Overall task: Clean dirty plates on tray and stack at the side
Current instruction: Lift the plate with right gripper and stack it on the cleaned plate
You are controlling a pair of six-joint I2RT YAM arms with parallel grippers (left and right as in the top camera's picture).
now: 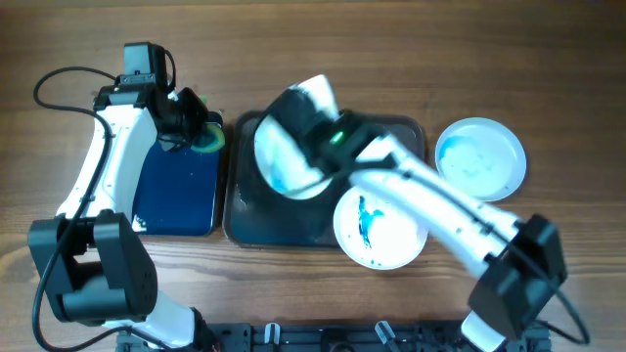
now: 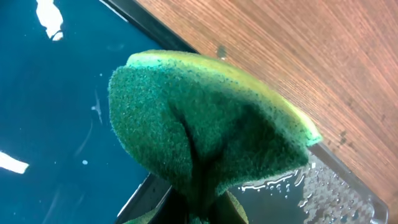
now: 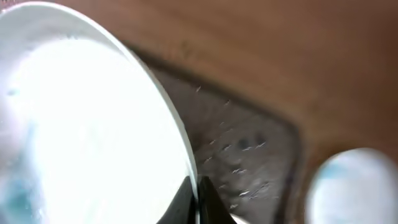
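- Overhead: held plate point(image 1: 279, 161) tilted on edge above the tray's point(image 1: 249, 225) left half, blue smear showing, rim pinched in the tightly closed right gripper point(image 1: 311, 135).
- Just left of the tray: left gripper point(image 1: 199, 135) clamped tight on a folded green sponge point(image 1: 209, 144).
- Probably next: rightward carry of the plate to beside the tray, left arm staying put with the sponge.
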